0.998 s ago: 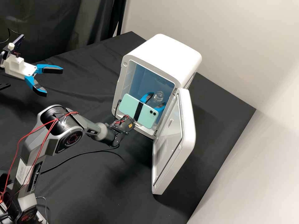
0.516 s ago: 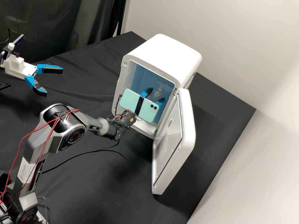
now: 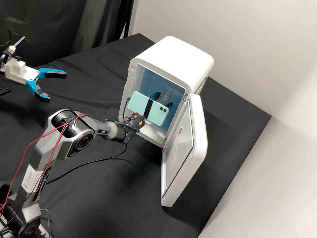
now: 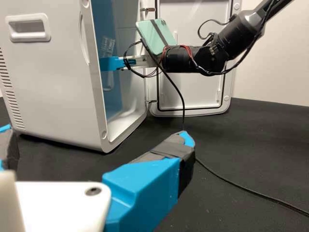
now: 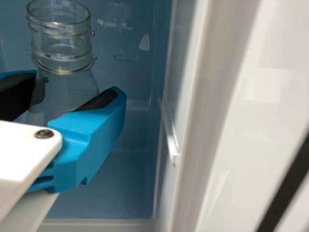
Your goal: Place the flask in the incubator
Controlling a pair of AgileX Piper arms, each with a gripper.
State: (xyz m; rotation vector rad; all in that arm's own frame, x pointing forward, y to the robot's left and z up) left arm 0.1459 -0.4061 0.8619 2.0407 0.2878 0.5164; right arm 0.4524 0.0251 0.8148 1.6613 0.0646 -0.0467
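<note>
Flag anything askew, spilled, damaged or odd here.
Nothing stands out. The flask is held upright in the right end effector inside the incubator. Its door hangs wide open, and no spill or damage is visible.

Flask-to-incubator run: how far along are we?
Done: door open, flask inside the incubator. In hand: right gripper shut on the flask below its neck; whether it rests on the floor, cannot tell. To do: set down, release, withdraw. Left gripper sits open, away from the incubator.

flask (image 5: pixel 60 48): clear glass, upright, inside incubator (image 3: pixel 178 56) | incubator: white, blue interior, open
</note>
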